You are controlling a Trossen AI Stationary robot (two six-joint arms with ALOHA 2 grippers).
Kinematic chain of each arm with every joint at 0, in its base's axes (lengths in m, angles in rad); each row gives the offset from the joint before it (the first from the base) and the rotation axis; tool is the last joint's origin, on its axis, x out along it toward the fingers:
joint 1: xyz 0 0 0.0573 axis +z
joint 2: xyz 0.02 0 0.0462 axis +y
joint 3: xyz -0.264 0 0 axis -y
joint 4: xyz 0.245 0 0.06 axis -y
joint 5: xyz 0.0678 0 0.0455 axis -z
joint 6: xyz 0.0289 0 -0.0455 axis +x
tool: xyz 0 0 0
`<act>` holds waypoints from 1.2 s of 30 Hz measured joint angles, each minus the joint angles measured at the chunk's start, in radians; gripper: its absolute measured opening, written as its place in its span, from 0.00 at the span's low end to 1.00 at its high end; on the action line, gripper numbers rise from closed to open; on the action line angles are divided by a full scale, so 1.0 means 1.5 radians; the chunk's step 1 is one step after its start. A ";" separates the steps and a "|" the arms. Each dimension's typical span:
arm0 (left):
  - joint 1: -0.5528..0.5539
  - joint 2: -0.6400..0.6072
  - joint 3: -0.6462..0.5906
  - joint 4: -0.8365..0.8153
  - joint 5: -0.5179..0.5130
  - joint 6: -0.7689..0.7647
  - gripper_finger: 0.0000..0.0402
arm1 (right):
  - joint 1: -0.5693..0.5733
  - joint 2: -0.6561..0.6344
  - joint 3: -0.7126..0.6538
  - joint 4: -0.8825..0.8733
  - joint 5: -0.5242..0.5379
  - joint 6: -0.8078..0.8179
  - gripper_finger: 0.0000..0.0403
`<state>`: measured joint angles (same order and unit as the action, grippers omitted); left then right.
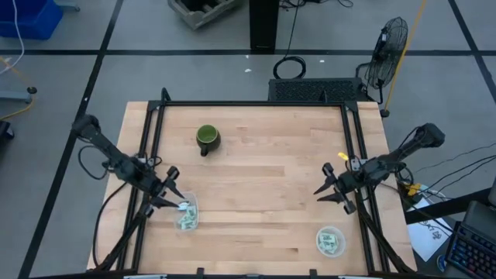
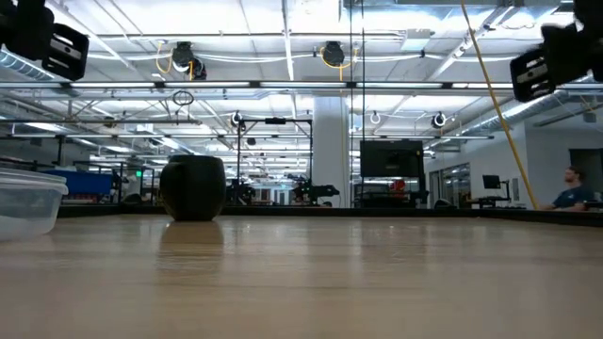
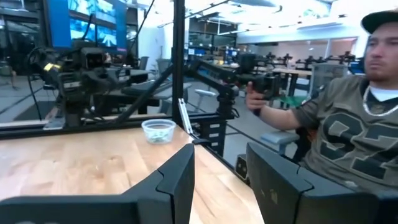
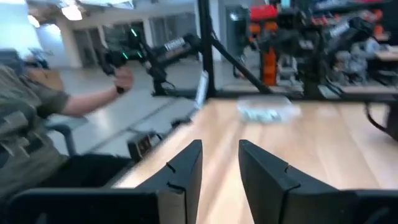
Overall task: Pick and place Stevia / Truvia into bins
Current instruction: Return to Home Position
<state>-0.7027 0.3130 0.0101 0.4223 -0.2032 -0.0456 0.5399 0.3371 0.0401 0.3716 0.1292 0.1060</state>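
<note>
High view says every packet is binned

High view: pale green-and-white paper sweetener packets [image 1: 331,243] lie inside the two clear plastic tubs [image 1: 330,229]. Left gripper [image 1: 172,188] hovers just beside one tub, right gripper [image 1: 325,187] over the wooden table's [image 1: 263,194] right side. Both are partly open and empty.

Low view: one tub, with the dark green mug [image 2: 193,186] farther back.

Wrist views: narrow gaps, nothing held.

I reckon the packets are feather-light and floppy, so pinch an edge gently.

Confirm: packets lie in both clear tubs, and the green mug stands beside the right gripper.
No. The high view shows the dark green mug standing on the left half of the table, nearer the left gripper than the right gripper. Packets do lie in the left tub and the right tub.
</note>
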 joint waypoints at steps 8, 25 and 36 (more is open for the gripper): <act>0.000 -0.137 0.001 -0.122 0.001 0.037 0.37 | -0.042 -0.174 -0.001 -0.195 0.000 0.002 0.25; 0.003 -0.205 0.001 -0.251 -0.005 0.037 0.37 | -0.125 -0.219 0.013 -0.260 -0.011 -0.015 0.25; 0.003 -0.199 0.001 -0.241 -0.028 0.025 0.37 | -0.125 -0.214 0.012 -0.192 -0.015 -0.009 0.25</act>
<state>-0.6987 0.0147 0.0113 0.0605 -0.2451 -0.0082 0.3519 0.0154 0.0582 0.0834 0.1066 0.0917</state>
